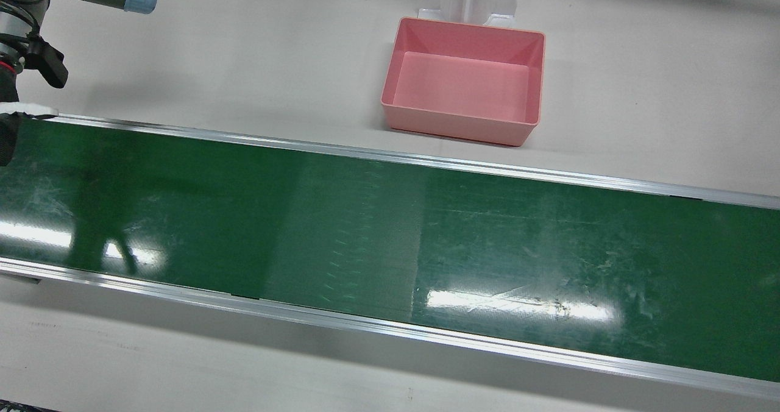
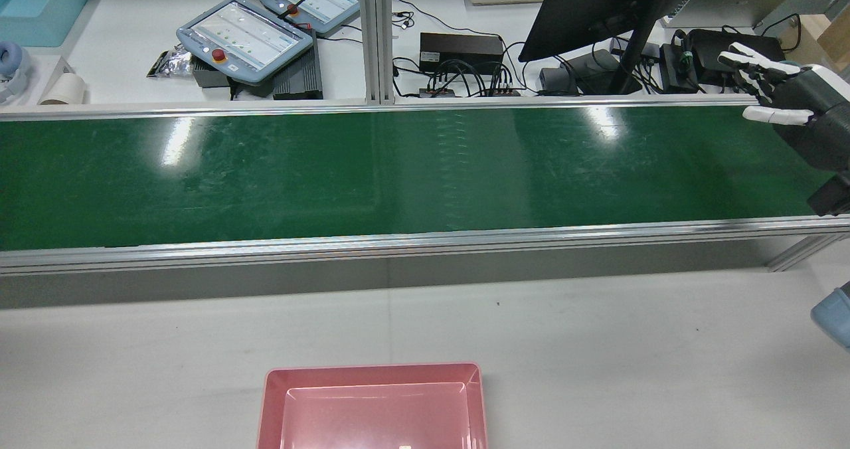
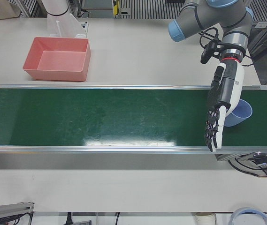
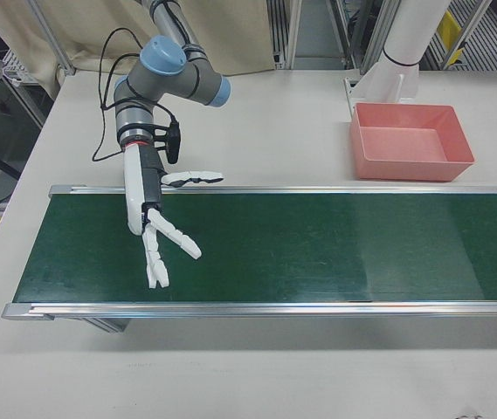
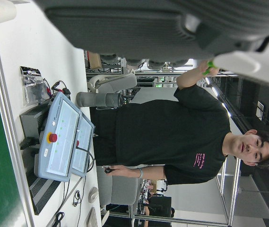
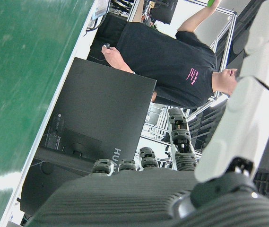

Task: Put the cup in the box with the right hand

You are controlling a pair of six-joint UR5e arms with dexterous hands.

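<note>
The blue cup [image 3: 242, 113] is seen on the green conveyor belt [image 3: 100, 117], at its end by the left hand [image 3: 220, 108], which is stretched out empty. The right hand [image 4: 148, 225] is spread wide and empty over the opposite end. It is best kept spread and low until the cup is within reach.

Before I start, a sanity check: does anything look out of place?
Only this: the light-blue plastic cup sits at one end of the green conveyor belt, behind the left robot hand, far from the open right robot hand.
</note>
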